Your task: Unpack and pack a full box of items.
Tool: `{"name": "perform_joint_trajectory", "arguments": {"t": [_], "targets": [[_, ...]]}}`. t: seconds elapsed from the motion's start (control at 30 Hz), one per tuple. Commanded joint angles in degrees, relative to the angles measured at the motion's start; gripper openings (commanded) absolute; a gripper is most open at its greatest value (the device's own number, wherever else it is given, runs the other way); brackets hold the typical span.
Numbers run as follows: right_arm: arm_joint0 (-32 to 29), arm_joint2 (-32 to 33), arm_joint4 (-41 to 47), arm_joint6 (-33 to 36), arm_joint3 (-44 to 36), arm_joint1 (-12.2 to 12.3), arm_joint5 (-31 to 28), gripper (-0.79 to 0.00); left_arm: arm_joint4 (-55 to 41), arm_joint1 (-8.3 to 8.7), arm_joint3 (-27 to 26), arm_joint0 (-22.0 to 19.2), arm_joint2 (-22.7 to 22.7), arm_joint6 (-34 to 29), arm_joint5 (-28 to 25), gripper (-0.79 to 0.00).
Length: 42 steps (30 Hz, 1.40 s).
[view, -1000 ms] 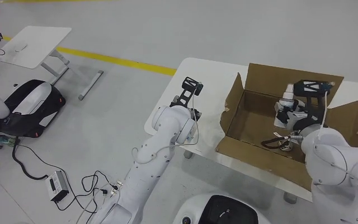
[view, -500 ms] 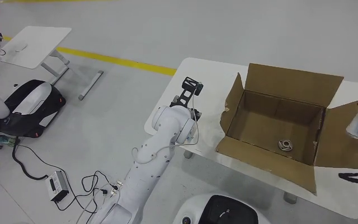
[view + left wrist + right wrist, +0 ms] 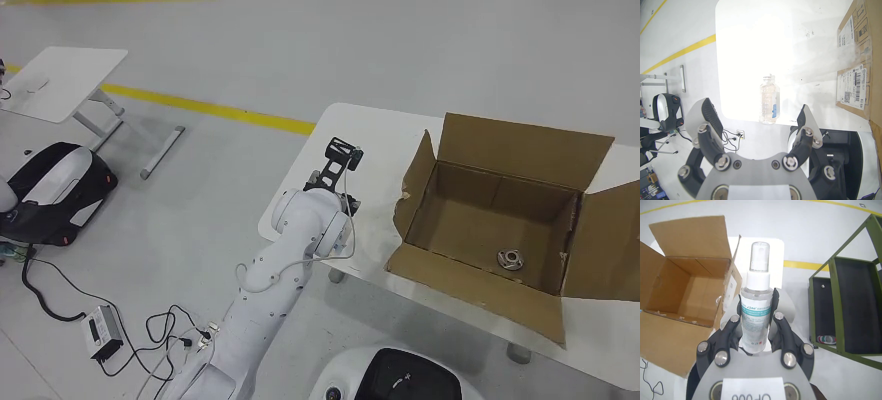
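On white worktop (image 3: 370,135): open cardboard box (image 3: 520,150), clear bottle (image 3: 769,102) at edge. Holds left gripper (image 3: 755,105) spread. Pinches spray bottle (image 3: 755,306) in right gripper (image 3: 757,298).

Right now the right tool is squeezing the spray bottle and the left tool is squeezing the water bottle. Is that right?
Not quite. The right tool is squeezing the spray bottle, but the left tool is open and holds nothing: the water bottle is on the table, apart from its fingers. The left wrist view shows it.
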Motion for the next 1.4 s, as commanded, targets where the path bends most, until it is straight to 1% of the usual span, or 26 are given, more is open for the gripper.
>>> {"name": "perform_joint_trajectory", "arguments": {"t": [0.0,0.1,0.2,0.4,0.57,0.67,0.97,1.07,1.17,1.23,1.37], "targets": [[-1.7,0.8,-0.1,0.7,0.7,0.2,-0.3,-0.785,0.0,0.00,0.0,0.0,0.0,0.0,0.0,0.000],[-3.5,0.8,-2.3,1.3,3.2,0.5,-1.5,-0.785,0.0,0.00,0.0,0.0,0.0,0.0,0.0,0.000],[-4.3,-0.7,-3.8,0.6,6.3,0.7,-1.6,-0.785,0.0,0.00,0.0,0.0,0.0,0.0,0.0,0.000],[-4.9,-4.0,-5.0,-0.6,12.1,0.9,-0.6,-0.785,0.0,0.00,0.0,0.0,0.0,0.0,0.0,0.000],[-5.3,-5.3,-2.9,-1.9,16.0,0.9,1.2,-0.785,0.0,0.00,0.0,0.0,0.0,0.0,0.0,0.000],[-5.8,-5.8,-3.2,-2.6,18.2,1.0,1.6,-0.785,0.0,0.00,0.0,0.0,0.0,0.0,0.0,0.000],[-6.1,-8.2,-3.6,-3.1,21.6,1.3,3.2,-0.785,0.0,0.00,0.0,0.0,0.0,0.0,0.0,0.000],[-5.5,-9.1,-4.2,-3.0,22.7,1.4,3.8,-0.785,0.0,0.00,0.0,0.0,0.0,0.0,0.0,0.000],[-4.8,-10.0,-6.7,-2.6,24.1,1.5,5.0,-0.785,0.0,0.00,0.0,0.0,0.0,0.0,0.0,0.000],[-4.2,-10.5,-6.3,-2.6,24.8,1.5,5.9,-0.785,0.0,0.00,0.0,0.0,0.0,0.0,0.0,0.000],[-3.3,-11.4,-7.0,-2.5,26.3,1.7,5.9,-0.776,0.0,0.00,0.0,0.0,0.0,0.0,0.0,0.000]]}}
